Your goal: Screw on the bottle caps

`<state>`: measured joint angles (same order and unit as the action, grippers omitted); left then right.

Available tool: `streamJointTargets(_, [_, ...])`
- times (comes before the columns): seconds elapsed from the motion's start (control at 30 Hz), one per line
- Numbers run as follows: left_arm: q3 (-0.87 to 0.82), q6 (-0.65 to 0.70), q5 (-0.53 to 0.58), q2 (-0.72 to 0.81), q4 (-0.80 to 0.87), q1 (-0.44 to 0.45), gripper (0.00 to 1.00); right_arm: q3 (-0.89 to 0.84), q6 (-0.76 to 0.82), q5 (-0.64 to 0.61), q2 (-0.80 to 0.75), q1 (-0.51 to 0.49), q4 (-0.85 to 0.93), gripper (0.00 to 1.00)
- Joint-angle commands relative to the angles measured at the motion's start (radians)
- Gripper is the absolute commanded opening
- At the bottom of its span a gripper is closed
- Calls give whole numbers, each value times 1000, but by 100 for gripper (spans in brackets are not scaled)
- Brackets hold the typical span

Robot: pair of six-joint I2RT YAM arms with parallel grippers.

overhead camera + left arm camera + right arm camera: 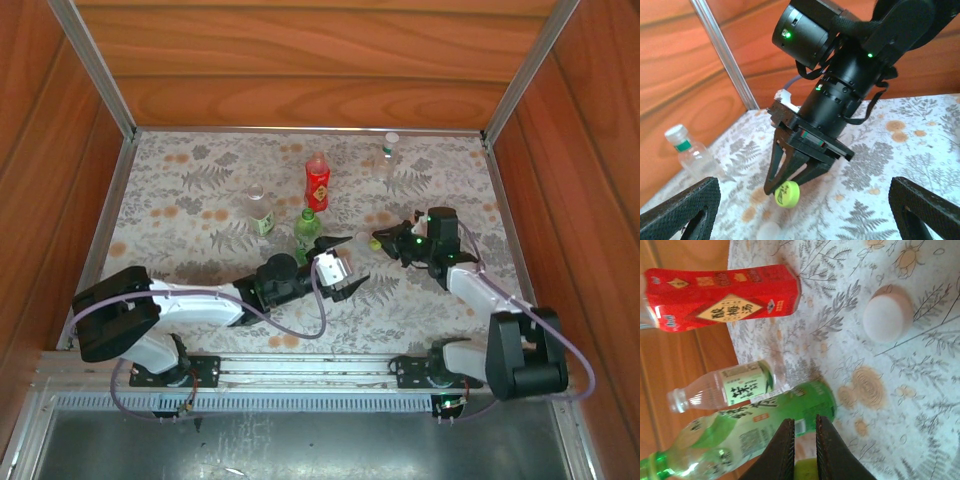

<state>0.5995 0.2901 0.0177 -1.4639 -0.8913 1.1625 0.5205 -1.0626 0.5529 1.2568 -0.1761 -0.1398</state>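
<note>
A small round yellow-green cap (pixel 787 194) of smooth plastic is pinched between the closed black fingers of the right gripper (pixel 786 186), low in the centre of the left wrist view. The left gripper (pixel 347 266) is spread wide, with nothing held. At the lower left of the right wrist view a translucent green bottle (pixel 755 435) is seen. Above it are a clear labelled bottle (pixel 725 387), uncapped, and a squarish red bottle (pixel 725 297). A white cap (pixel 888 313) lies on the floral cloth (pixel 920 405) at upper right.
</note>
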Motion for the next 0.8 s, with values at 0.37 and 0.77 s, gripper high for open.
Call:
streamJointTargets(0.37, [-58,-86,-18,58,54,16,92,-105,210,-84,233,0,-312,4])
streamJointTargets(0.77, [-70,-86,-18,76,59,16,92,-161,275,-141,375,0,-458,12])
